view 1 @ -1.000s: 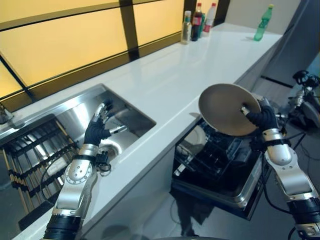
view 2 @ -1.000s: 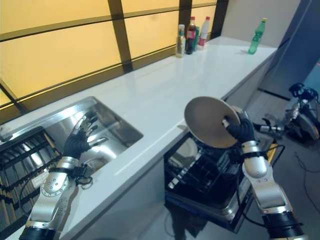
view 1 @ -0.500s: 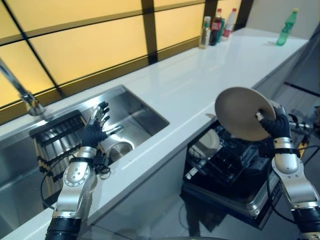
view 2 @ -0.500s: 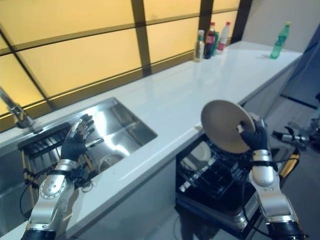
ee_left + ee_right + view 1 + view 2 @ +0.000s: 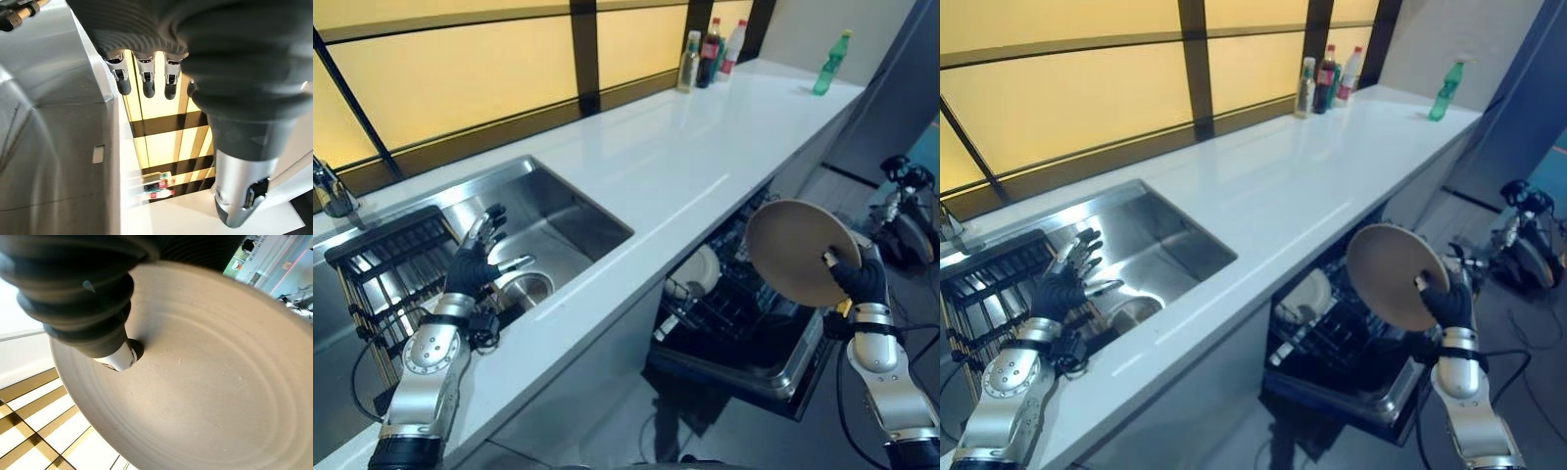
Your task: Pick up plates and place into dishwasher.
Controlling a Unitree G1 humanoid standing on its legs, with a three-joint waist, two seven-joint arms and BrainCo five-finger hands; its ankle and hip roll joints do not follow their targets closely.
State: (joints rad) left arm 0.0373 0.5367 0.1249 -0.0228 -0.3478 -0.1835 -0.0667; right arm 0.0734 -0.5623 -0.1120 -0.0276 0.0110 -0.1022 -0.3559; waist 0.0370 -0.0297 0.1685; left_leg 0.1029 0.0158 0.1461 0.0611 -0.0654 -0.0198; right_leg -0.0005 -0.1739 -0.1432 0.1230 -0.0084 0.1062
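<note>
My right hand (image 5: 860, 282) is shut on a beige plate (image 5: 800, 251), pinching its rim with the thumb pressed on its face (image 5: 128, 351). The plate stands tilted on edge above the right side of the open dishwasher (image 5: 744, 333). A white plate (image 5: 703, 267) stands in the dishwasher's rack at the left. My left hand (image 5: 475, 259) hovers open over the steel sink (image 5: 558, 211), fingers spread and straight (image 5: 146, 81).
A round metal drain is in the sink floor by the left hand, and a black dish rack (image 5: 382, 269) covers the sink's left part. Bottles (image 5: 709, 47) and a green bottle (image 5: 829, 63) stand far back on the white counter (image 5: 685, 147).
The right hand has lowered the plate to the right, nearer the dishwasher's front. The camera has shifted. The left hand stays open over the sink.
</note>
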